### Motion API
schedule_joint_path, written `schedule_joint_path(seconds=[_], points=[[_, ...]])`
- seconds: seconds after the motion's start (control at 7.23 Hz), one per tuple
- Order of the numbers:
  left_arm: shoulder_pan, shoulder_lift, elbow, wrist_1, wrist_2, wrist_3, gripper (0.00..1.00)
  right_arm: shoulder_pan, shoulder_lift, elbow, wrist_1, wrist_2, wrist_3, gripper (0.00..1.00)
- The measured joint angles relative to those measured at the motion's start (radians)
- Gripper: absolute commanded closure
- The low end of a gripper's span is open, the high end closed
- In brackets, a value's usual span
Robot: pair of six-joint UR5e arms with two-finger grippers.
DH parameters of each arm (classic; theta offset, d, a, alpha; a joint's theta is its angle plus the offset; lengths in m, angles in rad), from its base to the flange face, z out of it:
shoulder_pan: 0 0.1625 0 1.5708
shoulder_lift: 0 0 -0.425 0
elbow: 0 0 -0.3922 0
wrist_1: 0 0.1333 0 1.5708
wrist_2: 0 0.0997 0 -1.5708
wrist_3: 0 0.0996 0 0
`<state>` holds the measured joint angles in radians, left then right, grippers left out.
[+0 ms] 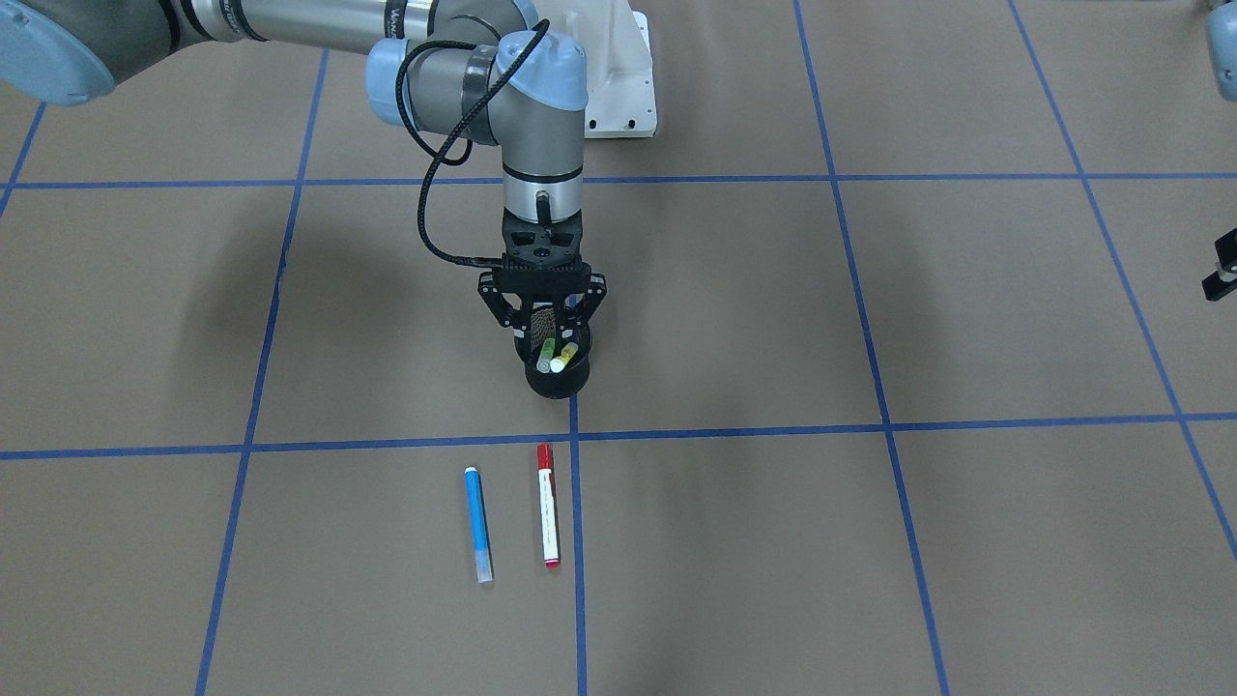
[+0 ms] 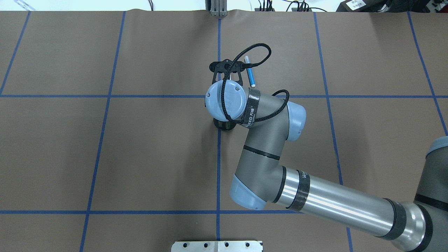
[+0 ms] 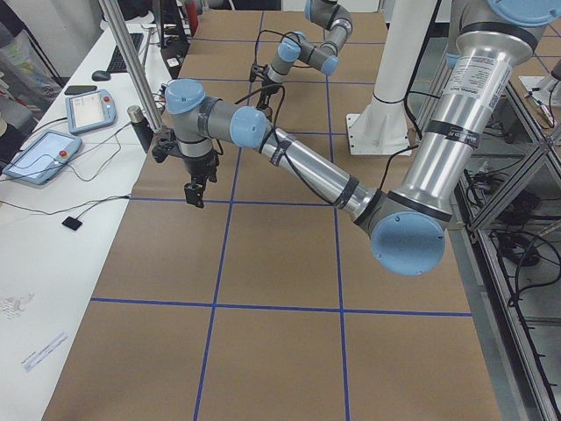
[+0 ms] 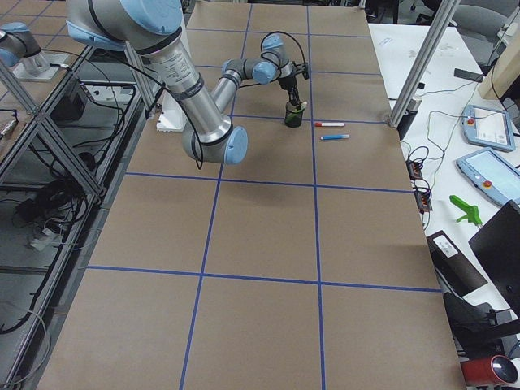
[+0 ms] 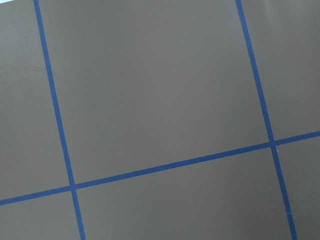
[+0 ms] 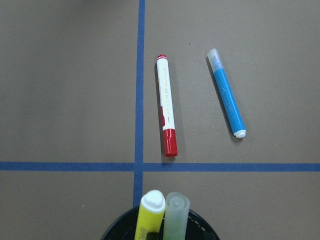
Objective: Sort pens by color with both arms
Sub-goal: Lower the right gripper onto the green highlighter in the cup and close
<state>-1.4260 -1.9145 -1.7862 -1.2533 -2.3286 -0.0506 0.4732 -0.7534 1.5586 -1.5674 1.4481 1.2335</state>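
Note:
The blue pen (image 1: 477, 523) (image 6: 227, 95) and the white pen with a red cap (image 1: 547, 504) (image 6: 166, 106) lie side by side on the brown table. Both sit just past a blue tape line from the black mesh cup (image 1: 556, 382). The yellow pen (image 6: 149, 212) and the lime green pen (image 6: 176, 215) stand in that cup. My right gripper (image 1: 553, 338) (image 2: 226, 70) hangs open directly over the cup, just above the pen tops, holding nothing. My left gripper (image 1: 1222, 266) (image 3: 197, 182) is far off at the table's side, and it is wide open.
Blue tape lines (image 1: 575, 435) divide the brown table into squares. The white pedestal base (image 1: 623, 87) stands behind the right arm. The left wrist view shows only bare table and tape. Tablets and cables (image 4: 487, 146) lie on the white bench beyond the table edge.

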Motion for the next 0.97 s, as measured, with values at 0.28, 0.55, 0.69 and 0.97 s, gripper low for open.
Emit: schedule_joint_path(seconds=[0.28, 0.55, 0.69, 0.97], points=[[-0.001, 0.000, -0.001, 0.000, 0.000, 0.000, 0.01, 0.002, 0.000, 0.000, 0.001, 0.000, 0.000, 0.64], [-0.003, 0.000, -0.002, 0.000, 0.000, 0.000, 0.01, 0.003, -0.005, 0.000, 0.006, 0.000, 0.005, 0.64], [-0.004, 0.000, -0.003, 0.000, 0.000, 0.000, 0.01, 0.004, -0.009, 0.000, 0.012, 0.000, 0.009, 0.64], [-0.005, 0.000, -0.005, 0.002, 0.000, 0.000, 0.01, 0.004, -0.013, 0.000, 0.016, 0.000, 0.014, 0.64]])
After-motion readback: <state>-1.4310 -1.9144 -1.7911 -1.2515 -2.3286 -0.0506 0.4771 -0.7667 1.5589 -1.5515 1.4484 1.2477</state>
